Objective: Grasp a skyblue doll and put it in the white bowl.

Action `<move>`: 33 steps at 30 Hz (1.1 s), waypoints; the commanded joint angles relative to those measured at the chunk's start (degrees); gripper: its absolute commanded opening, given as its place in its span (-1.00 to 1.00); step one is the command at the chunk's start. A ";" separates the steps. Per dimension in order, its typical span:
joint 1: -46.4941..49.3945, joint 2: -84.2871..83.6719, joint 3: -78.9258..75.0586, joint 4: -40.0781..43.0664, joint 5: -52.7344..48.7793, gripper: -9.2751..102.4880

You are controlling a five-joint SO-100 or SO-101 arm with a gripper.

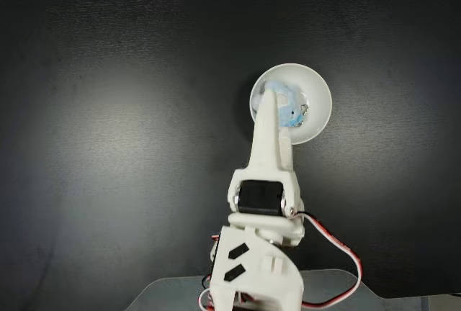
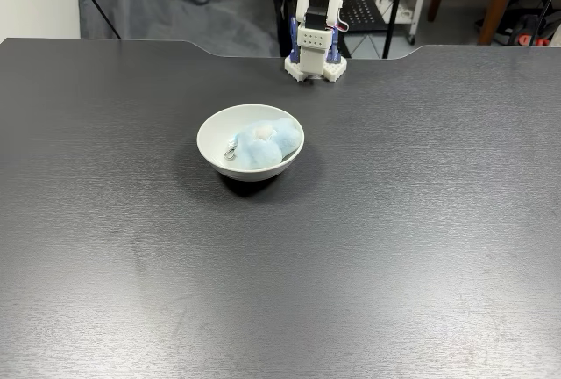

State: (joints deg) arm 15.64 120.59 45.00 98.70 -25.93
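Note:
The skyblue doll (image 2: 263, 144) lies inside the white bowl (image 2: 205, 132) near the middle of the dark table, its small metal clasp (image 2: 230, 152) toward the bowl's left wall. In a fixed view from above, the doll (image 1: 293, 114) shows pale blue within the bowl (image 1: 317, 95). My gripper (image 1: 271, 93) reaches over the bowl's left part and covers a portion of the doll. Its white tapered finger hides the jaw gap. In a fixed view from the front nothing touches the doll.
The arm's base (image 2: 316, 53) is clamped at the far table edge. Red, white and black wires (image 1: 338, 250) trail beside the arm's lower links. A grey cloth (image 2: 175, 2) and furniture legs stand behind the table.

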 commanded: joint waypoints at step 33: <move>-16.08 51.33 76.99 -28.30 36.83 -0.85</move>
State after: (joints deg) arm -0.62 163.65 108.37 71.63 14.94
